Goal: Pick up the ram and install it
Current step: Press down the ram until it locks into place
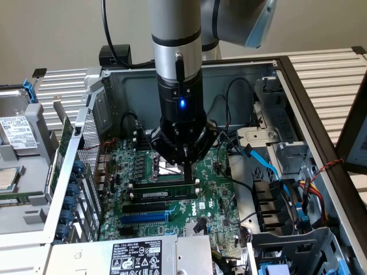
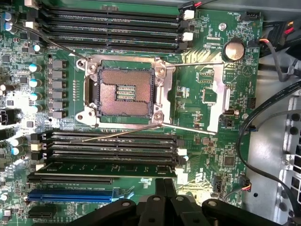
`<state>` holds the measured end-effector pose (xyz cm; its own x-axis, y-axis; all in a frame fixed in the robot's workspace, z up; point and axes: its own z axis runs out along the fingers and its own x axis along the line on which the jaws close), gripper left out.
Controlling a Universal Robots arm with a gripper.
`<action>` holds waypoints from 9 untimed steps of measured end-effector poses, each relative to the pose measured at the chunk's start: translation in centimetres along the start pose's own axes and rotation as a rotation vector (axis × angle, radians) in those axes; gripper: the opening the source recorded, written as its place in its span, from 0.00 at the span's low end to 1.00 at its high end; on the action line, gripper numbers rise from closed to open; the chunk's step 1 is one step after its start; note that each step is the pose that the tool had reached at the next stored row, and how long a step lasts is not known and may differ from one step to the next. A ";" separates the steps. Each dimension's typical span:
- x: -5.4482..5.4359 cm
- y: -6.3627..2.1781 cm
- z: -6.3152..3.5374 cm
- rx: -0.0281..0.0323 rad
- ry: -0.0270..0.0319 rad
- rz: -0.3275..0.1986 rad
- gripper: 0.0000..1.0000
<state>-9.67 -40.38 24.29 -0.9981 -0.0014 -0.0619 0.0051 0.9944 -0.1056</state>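
Setting: an open desktop computer case (image 1: 321, 114) lying on its side, with the green motherboard (image 1: 212, 189) facing up.
Arm: a grey robot arm (image 1: 176, 34) reaches straight down into the case, a blue light (image 1: 182, 103) glowing on its wrist.
Gripper: the black gripper (image 1: 184, 163) hangs over the middle of the motherboard, just above the memory slots; its fingers are clenched together with nothing visibly between them.
Ram: the ram (image 1: 163, 195) lies along one of the memory slots (image 2: 113, 143), just below the gripper in the exterior view. In the wrist view the ram (image 2: 108, 168) is the slot-length green-black board nearest the gripper's fingertips (image 2: 165, 188).
Processor socket: the bare CPU socket (image 2: 123, 92) sits between two banks of black memory slots.
Expansion slot: a blue slot (image 2: 70, 195) runs parallel to the ram, on the side away from the socket.
Cables: blue and black cables (image 1: 261, 157) run on the exterior view's right.
Battery: a round coin cell (image 2: 233, 51) sits near the motherboard's edge.
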 end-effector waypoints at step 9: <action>0.1 0.14 1.38 -0.0017 -0.0001 0.000 0.11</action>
<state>-9.72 -40.39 22.90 -0.9981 -0.0011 -0.0620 0.0053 0.9946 -0.1039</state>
